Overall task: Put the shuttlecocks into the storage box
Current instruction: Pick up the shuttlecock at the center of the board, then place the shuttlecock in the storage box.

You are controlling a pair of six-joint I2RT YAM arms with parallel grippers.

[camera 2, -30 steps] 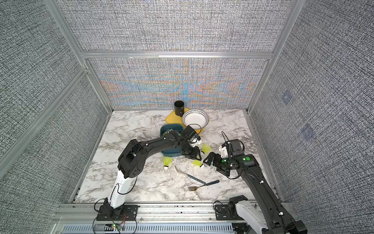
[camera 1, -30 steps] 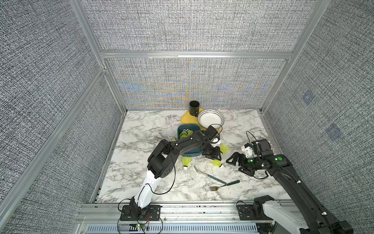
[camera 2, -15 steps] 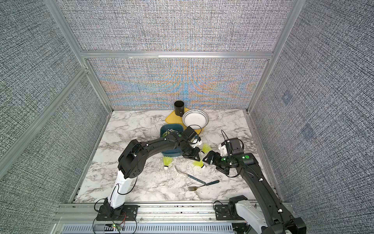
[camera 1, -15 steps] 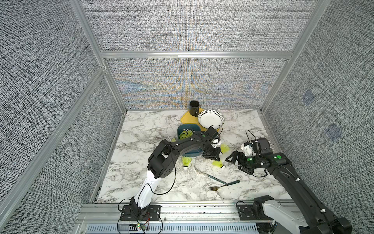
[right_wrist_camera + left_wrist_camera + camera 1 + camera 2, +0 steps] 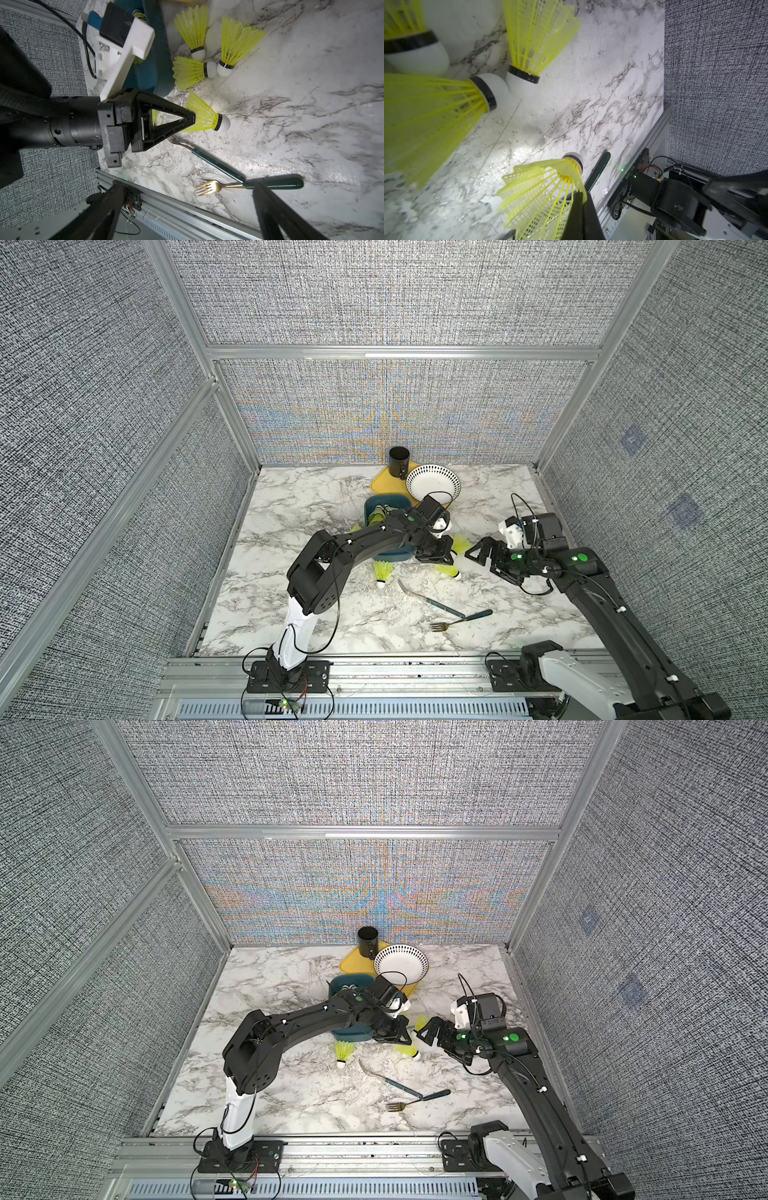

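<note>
1. The left gripper (image 5: 192, 120) has just closed: its jaws, ajar a second ago, now pinch the skirt edge of one shuttlecock (image 5: 207, 121).
2. That shuttlecock hangs a little above the tabletop (image 5: 291, 104), just beside a corner of the storage box (image 5: 384, 498). It looks already lifted.
3. The right gripper (image 5: 478, 556) hangs spread and empty nearby.
4. The grasp seems made, so the lift over the rim comes next. A cluster of three (image 5: 207, 68) beside the box wall still waits.
</note>
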